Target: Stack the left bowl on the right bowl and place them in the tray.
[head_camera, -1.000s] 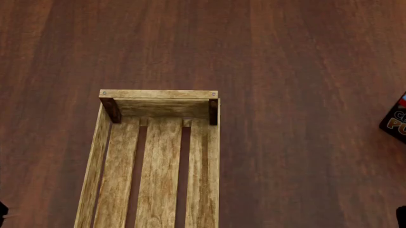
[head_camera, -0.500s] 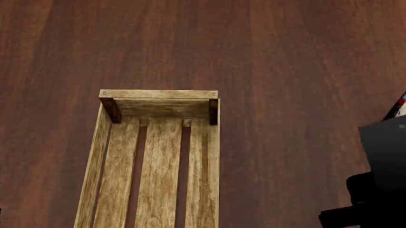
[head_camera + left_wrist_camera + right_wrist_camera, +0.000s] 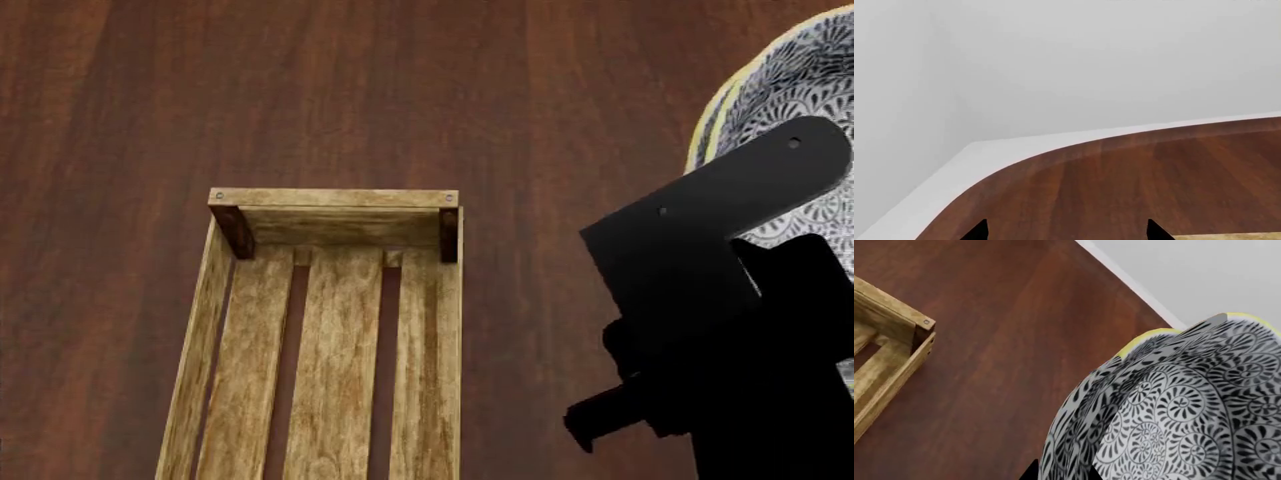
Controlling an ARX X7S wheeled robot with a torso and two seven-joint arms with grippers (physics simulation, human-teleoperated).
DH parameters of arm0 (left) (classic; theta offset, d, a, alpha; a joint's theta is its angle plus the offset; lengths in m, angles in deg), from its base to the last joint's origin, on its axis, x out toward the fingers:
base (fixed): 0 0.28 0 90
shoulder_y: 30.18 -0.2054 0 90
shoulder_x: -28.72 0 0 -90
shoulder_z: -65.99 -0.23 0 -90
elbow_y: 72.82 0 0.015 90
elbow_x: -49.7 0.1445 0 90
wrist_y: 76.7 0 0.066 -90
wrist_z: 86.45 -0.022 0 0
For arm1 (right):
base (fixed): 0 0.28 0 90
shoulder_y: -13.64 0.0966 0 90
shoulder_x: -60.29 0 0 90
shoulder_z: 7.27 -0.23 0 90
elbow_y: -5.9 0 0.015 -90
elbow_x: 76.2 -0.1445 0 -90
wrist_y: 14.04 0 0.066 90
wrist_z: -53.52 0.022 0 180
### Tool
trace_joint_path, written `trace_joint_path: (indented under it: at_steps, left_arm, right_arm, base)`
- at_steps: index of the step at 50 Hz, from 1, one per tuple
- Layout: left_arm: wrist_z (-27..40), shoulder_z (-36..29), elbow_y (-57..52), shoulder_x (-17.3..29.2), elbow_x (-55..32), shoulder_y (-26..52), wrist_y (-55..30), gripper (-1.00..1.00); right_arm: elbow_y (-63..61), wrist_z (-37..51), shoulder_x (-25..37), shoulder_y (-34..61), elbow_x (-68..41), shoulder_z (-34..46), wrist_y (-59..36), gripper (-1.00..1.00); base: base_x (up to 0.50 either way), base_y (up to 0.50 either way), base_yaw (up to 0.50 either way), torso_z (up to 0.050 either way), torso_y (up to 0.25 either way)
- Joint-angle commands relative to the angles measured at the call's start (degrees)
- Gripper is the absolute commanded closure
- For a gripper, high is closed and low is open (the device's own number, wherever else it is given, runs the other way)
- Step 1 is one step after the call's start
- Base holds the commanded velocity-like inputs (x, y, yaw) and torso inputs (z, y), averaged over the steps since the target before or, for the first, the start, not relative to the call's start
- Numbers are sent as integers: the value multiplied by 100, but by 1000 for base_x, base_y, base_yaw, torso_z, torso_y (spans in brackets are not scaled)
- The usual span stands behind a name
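Writing: none can be read on anything in view.
Bowl point(image 3: 781, 110): black-and-white spiral-flower print with a yellow rim; it sits at the right edge of the head view, lifted and tilted, partly behind the right arm. Whether it is one bowl or two nested I cannot tell.
Tray point(image 3: 334, 198): light weathered wood crate with three bottom slats and dark corner posts, on the table left of the bowl and apart from it; nothing lies in it.
Table point(image 3: 400, 90): dark reddish wood, with a rounded corner in the left wrist view.
Right gripper point(image 3: 1061, 471): its dark tips straddle the bowl's wall, clamped on it.
Right arm point(image 3: 721, 330): black, reaching up from the lower right of the head view.
Left gripper point(image 3: 1066, 231): only two dark tips show, spread apart, above bare table beside the tray's edge.
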Motion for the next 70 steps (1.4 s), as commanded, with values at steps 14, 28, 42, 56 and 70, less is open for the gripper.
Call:
trace_joint_path:
  at_steps: [14, 28, 42, 56, 70]
  left_arm:
    - [124, 21, -28, 113, -107, -40, 63, -100]
    - [198, 184, -71, 196, -247, -149, 164, -100]
    - [249, 428, -96, 287, -374, -374, 342, -100]
    - [354, 743, -195, 469, -584, -639, 542, -100]
    - [498, 924, -206, 639, -741, -873, 797, -100]
  right_arm:
    - [112, -1604, -1051, 818, 1845, 584, -179, 100]
    - [220, -2869, -1519, 1360, 2989, 1259, 109, 100]
    - [266, -3727, -1957, 1671, 3799, 2054, 457, 100]
    - [-2, -4294, -2366, 1736, 4249, 2848, 675, 100]
    - [190, -4535, -2777, 1799, 4569, 3266, 870, 100]
  base:
    - [0, 0, 0, 1, 1]
    - [0, 0, 0, 0, 1]
    - [0, 0, 0, 0, 1]
    - [0, 0, 0, 0, 1]
    - [0, 0, 0, 1, 1]
